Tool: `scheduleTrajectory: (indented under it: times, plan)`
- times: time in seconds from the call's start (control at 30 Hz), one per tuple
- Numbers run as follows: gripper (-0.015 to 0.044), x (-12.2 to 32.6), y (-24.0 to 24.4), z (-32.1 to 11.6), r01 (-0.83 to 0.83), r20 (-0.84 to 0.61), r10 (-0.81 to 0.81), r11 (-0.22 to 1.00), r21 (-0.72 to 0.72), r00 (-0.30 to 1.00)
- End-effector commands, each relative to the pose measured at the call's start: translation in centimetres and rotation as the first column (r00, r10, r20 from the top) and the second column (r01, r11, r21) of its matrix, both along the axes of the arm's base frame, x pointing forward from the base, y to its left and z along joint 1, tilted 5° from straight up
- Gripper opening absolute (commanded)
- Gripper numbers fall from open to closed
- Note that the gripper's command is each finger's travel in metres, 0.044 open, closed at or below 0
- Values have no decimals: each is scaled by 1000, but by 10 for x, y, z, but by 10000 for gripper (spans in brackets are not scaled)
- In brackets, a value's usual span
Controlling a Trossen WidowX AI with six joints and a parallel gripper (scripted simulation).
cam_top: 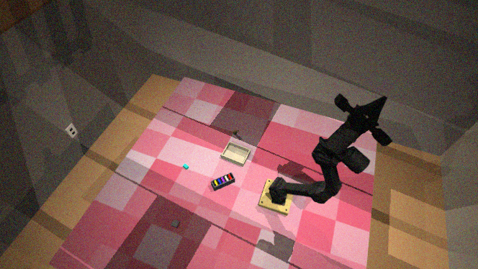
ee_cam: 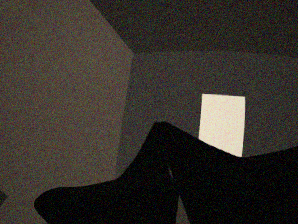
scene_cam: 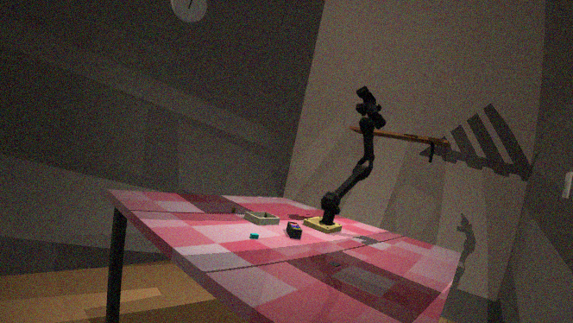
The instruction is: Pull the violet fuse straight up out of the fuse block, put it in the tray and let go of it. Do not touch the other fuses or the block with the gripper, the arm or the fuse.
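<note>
And here we are, looking across the tabletop (cam_top: 306,138) (scene_cam: 233,235), with the violet fuse (cam_top: 222,179) seated in the middle of its row, blue on one side, white on the other. The fuse block (cam_top: 223,184) (scene_cam: 294,231) is well in from every edge; the tray (cam_top: 233,161) (scene_cam: 261,221) lies nearer the upper edge in the top view. The arm (cam_top: 332,176) (scene_cam: 368,142) is reared high, its wrist out toward the upper right corner, and the tool (cam_top: 384,98) (scene_cam: 376,107) (ee_cam: 160,127) is closed, holding nothing, well apart from the fuses.

So the pull is still to come! It must open and come in from straight above, narrowly, because those neighbours crowd in. I'd call this fuse light and stiff, probably smooth plastic, so a shallow pinch could slip. Take it by the exposed upper part, on two opposite faces, fingers placed so neither strays into blue or white. Expect some grip from the socket: firm, even pressure, then dead vertical. Any tilt could bind it or drag the block. Clear the row fully, then across to the tray, low, and let go.
</note>
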State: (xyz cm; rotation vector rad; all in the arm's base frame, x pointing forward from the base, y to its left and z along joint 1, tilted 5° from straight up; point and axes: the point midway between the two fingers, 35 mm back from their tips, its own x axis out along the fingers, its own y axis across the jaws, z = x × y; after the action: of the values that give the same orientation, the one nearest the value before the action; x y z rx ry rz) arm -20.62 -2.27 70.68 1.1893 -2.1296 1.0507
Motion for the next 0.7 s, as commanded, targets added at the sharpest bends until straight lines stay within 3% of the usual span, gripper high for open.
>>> scheduleTrajectory:
  times: [0.0, 0.07, 0.33, 0.67]
  plan:
    - [26, 2, -1, 1, 1, -9, -1, 1000, 2, 1000]
    - [72, 23, -8, 7, 14, -84, -12, 1000, 21, 996]
    - [72, 133, -43, 25, 84, -459, -39, 993, 78, 888]
    - [72, 288, -79, 2, 160, -850, -38, 986, 55, 525]
